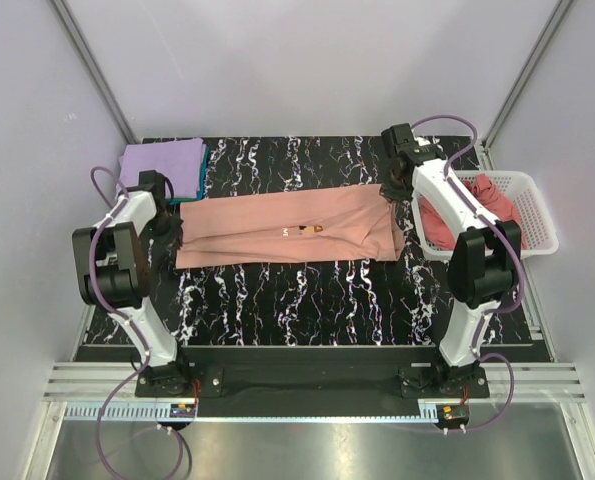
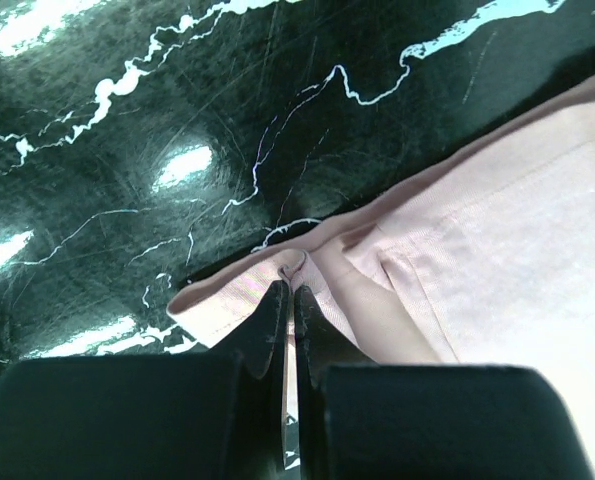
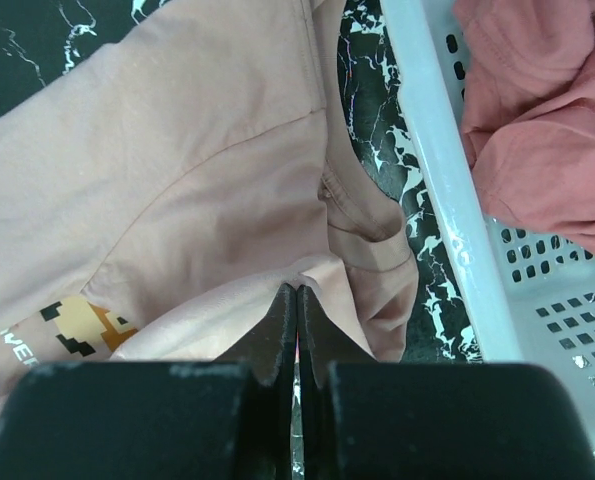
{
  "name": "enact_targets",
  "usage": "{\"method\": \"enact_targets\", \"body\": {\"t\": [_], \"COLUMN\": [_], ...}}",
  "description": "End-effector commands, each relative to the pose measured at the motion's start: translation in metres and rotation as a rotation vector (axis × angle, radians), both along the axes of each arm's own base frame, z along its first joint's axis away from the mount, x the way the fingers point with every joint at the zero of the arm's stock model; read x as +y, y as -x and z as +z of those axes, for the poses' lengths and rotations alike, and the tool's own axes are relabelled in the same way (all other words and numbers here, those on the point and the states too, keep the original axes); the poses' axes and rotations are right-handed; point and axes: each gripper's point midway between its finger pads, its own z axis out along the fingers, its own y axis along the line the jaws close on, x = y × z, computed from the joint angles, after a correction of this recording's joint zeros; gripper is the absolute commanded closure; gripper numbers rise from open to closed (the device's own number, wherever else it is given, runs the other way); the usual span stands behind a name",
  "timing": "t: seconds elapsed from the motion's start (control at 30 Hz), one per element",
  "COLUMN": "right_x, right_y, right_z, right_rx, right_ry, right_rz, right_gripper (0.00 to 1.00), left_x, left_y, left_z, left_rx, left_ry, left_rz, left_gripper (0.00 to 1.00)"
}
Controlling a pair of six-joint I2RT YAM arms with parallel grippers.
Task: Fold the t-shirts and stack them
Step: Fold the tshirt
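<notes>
left gripper (image 2: pixel 288 292) and right gripper (image 3: pixel 297 297) pinch the salmon t-shirt (image 1: pixel 257 232), print (image 3: pixel 72 328) half-covered.

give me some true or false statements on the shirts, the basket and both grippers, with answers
1. The left gripper and the right gripper are both shut on the salmon shirt. True.
2. The basket is empty. False: a darker pink shirt lies in it.
3. A folded purple shirt sits on a teal shirt at the far left corner of the table. True.
4. The basket stands at the table's left side. False: it is at the right side.
5. The salmon shirt's print faces up. True.
</notes>
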Motion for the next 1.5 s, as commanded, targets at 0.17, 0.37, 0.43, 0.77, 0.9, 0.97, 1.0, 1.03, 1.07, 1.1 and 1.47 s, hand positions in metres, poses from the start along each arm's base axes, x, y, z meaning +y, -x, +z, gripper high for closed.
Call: {"method": "enact_targets", "body": {"t": [0.17,0.37,0.43,0.77,0.9,0.97,1.0,1.03,1.07,1.1,1.47], "right_x": [-0.004,-0.011,-0.012,-0.012,-0.008,-0.006,-0.006,-0.006,-0.006,-0.006,-0.007], "right_y": [-0.026,-0.029,-0.030,-0.039,-0.043,-0.047,-0.050,-0.052,-0.053,-0.054,-0.057], "right_z": [0.004,0.001,0.000,-0.001,-0.006,-0.009,-0.007,-0.010,-0.012,-0.013,-0.020], "right_rx": [-0.052,-0.045,-0.041,-0.042,-0.041,-0.041,-0.052,-0.047,-0.044,-0.041,-0.022], "right_ry": [0.016,0.027,0.026,0.027,0.013,0.008,0.009,0.010,0.012,0.015,0.023], "right_rz": [-0.007,-0.017,-0.019,-0.026,-0.021,-0.018,-0.019,-0.017,-0.017,-0.015,-0.019], "right_gripper": [1.00,1.00,1.00,1.00,1.00,1.00,1.00,1.00,1.00,1.00,1.00], "left_x": [0.011,0.010,0.011,0.011,0.011,0.011,0.012,0.012,0.012,0.012,0.014], "left_y": [-0.016,-0.022,-0.023,-0.031,-0.030,-0.033,-0.033,-0.035,-0.036,-0.035,-0.039], "left_z": [0.005,0.002,0.002,0.002,-0.003,-0.003,-0.003,-0.003,-0.003,-0.003,0.000], "left_rx": [-0.013,-0.011,-0.010,0.002,0.036,0.027,0.023,0.012,0.012,0.017,0.013], "left_ry": [-0.042,-0.030,-0.029,-0.023,-0.020,-0.015,-0.018,-0.021,-0.020,-0.020,-0.031], "left_rz": [0.001,0.003,0.003,-0.001,-0.003,-0.004,-0.002,-0.002,0.001,-0.002,-0.004], "left_gripper": [1.00,1.00,1.00,1.00,1.00,1.00,1.00,1.00,1.00,1.00,1.00]}}
